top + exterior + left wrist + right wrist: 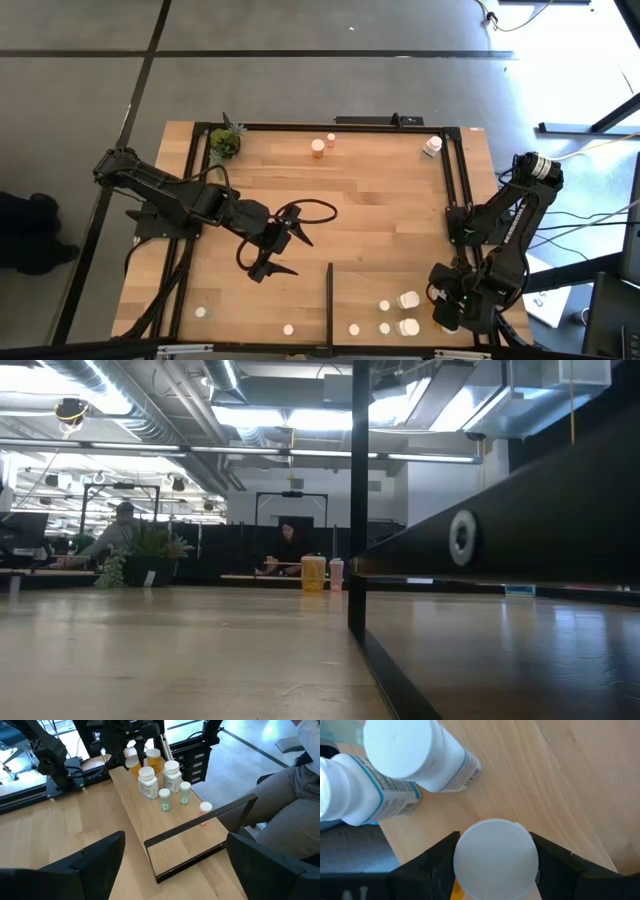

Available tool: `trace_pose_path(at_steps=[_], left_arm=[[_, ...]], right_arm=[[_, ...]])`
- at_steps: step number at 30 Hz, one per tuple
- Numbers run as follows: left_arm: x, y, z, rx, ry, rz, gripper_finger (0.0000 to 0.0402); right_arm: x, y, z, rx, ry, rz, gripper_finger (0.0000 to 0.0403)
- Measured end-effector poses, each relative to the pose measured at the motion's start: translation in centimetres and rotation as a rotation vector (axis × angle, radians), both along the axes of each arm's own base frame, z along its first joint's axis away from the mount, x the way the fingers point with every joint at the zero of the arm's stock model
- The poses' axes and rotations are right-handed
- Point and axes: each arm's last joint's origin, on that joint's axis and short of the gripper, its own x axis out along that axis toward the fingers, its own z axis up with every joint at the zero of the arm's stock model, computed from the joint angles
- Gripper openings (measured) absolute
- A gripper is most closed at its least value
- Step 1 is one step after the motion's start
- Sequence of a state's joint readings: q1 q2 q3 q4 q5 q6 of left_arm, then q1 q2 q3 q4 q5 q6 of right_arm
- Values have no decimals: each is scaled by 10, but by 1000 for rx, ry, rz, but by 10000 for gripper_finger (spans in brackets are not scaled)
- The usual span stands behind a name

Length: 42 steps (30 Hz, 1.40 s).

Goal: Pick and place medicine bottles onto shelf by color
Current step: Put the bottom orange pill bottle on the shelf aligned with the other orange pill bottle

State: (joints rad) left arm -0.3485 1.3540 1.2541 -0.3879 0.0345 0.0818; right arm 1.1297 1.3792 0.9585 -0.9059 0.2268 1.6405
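Office space with desks and seated people lies beyond the desk (330, 200), which carries a half-sorted job. By the right end effector (495, 870), the shelf (170, 845) already bears a cluster: two white bottles (148, 782) stand just beside it, with orange bottles (153, 759) and small greenish bottles (164, 800) in the same group, all on the shelf panel past its black strip. The right end effector sits at the shelf's outer corner with its fingers partly apart, closed around a white-capped bottle (495, 857) with orange showing below the cap (I judge it is being set down or has just been picked, which of the two I cannot tell).

Far from both end effectors, an orange bottle (317, 148), a small pinkish one (331, 139) and a white one (432, 146) wait along the desk's far edge; a few tiny ones (201, 312) sit on the near edge.

The left end effector (283, 250) hangs over mid-desk, fingers spread wide, holding nothing.

Roughly half seems done.
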Motion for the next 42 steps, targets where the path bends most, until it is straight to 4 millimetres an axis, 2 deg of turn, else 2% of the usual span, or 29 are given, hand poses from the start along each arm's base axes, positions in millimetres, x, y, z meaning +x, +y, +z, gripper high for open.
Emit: trace_pose_path(at_steps=[42], left_arm=[[0,0,0,0,0,0,341]], right_arm=[[-4,-2,-1,-5,56,-42,221]])
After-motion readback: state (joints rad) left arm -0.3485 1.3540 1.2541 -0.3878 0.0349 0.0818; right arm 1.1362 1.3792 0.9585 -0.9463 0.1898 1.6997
